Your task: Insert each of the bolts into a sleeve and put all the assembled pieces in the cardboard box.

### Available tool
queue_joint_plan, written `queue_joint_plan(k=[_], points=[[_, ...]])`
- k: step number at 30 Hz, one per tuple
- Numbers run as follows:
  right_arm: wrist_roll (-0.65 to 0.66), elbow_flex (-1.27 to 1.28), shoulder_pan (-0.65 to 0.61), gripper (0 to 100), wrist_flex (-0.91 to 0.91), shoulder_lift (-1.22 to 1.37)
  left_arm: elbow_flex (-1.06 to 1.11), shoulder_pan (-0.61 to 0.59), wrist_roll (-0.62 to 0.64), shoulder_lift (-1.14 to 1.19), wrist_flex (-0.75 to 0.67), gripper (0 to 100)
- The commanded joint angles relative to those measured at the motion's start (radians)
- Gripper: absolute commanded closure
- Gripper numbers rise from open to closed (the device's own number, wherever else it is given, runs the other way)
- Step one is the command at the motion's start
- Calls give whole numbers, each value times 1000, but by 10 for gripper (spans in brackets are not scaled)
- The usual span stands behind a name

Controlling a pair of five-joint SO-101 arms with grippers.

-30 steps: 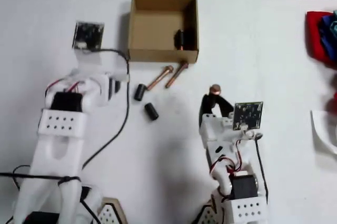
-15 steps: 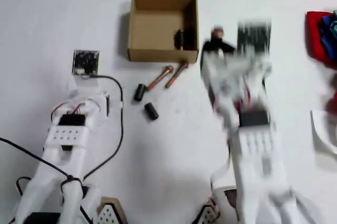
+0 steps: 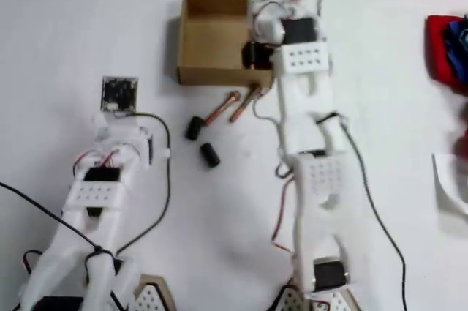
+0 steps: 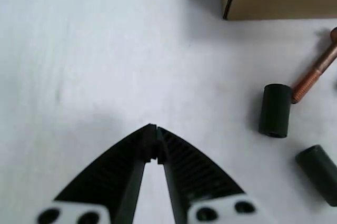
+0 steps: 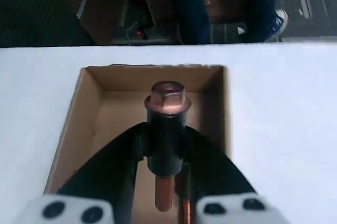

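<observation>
Your right arm (image 3: 306, 99) has swung off the open table and now stretches long over the box (image 3: 219, 75), its wrist above the right wall and far corner. Your left arm (image 3: 99, 186) has drawn back a little toward its base and sits folded, well short of the loose parts. Your right gripper (image 5: 164, 138) is clenched on an assembled piece: a black sleeve (image 5: 164, 147) pinched between the two black jaws, with a copper bolt (image 5: 167, 97) through it. The bolt's flanged hex head is up and its threaded shank pokes out below the sleeve. That piece stands upright over the inside of the box, clear of the walls; you cannot tell how high above the floor it hangs. Your left gripper (image 4: 152, 147) is closed on nothing, its tips meeting over bare table (image 4: 105, 50). A second piece (image 3: 251, 55), dark, lies in the box by the right wall, partly hidden under the arm. On the table in front of the box, two loose bolts (image 3: 221, 108), (image 3: 246, 103) lie side by side at a slant, heads toward the box. Two loose sleeves (image 3: 194, 127), (image 3: 210, 154) lie just below them. The nearer sleeve sits just beside the tip of one bolt, the other a little apart.
</observation>
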Motion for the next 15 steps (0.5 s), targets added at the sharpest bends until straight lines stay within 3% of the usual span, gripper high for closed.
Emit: queue_joint_plan(k=[1,9,15], points=[[51,-261,-54,978,1,148,2,0,3,0,-18,974],[68,-210,-47,978,-137,263,2,0,3,0,-18,974],[68,-137,-28,978,-136,265,1,2,3,0,-18,974]])
